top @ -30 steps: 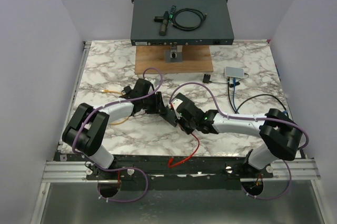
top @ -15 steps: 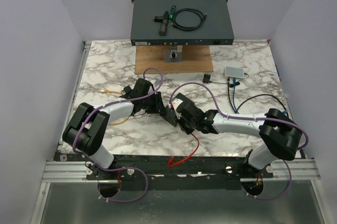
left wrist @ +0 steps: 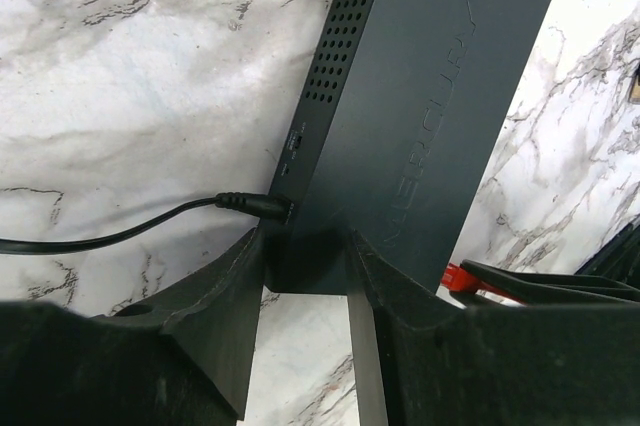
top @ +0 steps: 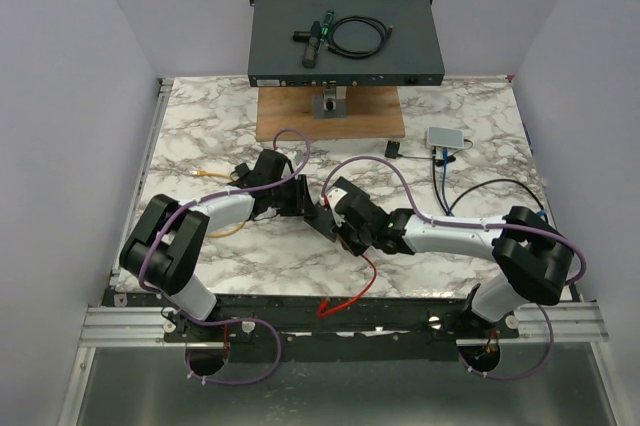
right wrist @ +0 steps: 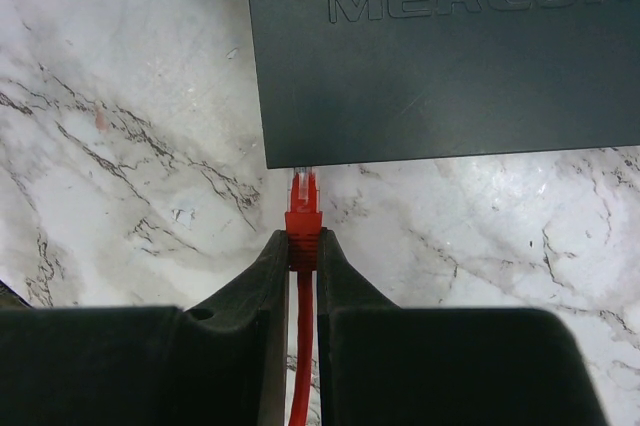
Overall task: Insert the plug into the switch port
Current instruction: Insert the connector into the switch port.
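Moved: from above, next to nothing. Both arms sit where they were a second ago, meeting over the middle of the desk [top: 210, 136]. The one change is my left hand [left wrist: 305, 246], which has drawn its fingers in a little.
Left hand: closing on the switch [left wrist: 420, 116] but not yet gripping it, one finger to each side of its near end, right by the socket where the black lead [left wrist: 120, 231] goes in.
Right hand: my right hand [right wrist: 303, 246] is clenched on the red boot of the plug [right wrist: 303, 214], the same grip as before. The red cable [right wrist: 302, 346] trails back between the fingers.
Plug: its clear tip points straight at the near edge of the switch. I cannot tell whether it is touching or just short. It is not seated.
Port: hidden under the edge of the case in my right wrist view, so I cannot see the opening.
Meaning: I judge the switch is not yet braced, so a push now could slide it across the desk.
Next: once the switch is braced, a short, straight push along the plug's own line, provided the tip faces a port.
Risk: the tip may catch on the case rim and bend the cable instead of going in.
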Robot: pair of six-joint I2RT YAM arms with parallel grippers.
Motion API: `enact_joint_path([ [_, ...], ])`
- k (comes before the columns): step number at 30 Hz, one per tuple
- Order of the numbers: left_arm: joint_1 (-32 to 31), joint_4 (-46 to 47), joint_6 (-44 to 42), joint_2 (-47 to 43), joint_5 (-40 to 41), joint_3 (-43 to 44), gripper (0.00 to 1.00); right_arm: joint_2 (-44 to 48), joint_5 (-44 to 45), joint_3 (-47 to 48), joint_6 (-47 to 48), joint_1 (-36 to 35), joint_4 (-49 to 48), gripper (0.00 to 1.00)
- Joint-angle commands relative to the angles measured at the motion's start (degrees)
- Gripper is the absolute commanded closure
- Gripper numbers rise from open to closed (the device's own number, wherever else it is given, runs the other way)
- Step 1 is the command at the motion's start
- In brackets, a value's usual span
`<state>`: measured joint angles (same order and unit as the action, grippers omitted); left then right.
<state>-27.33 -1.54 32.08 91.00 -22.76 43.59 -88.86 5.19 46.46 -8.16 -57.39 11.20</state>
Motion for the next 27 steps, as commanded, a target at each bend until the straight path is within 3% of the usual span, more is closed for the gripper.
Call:
enact_joint_path([
  [1,-0.3,1.3,-0.5,0.7,-3.0,-0.1,0.64,1.1,-0.4,0.7,-1.2,-0.2,-2.8,0.99],
  [27,-2.8,1.6,0.4,0.0,-4.3,-2.0,0.69,6.1,8.7,-12.5,-2.0,-0.9,-29.0,0.99],
])
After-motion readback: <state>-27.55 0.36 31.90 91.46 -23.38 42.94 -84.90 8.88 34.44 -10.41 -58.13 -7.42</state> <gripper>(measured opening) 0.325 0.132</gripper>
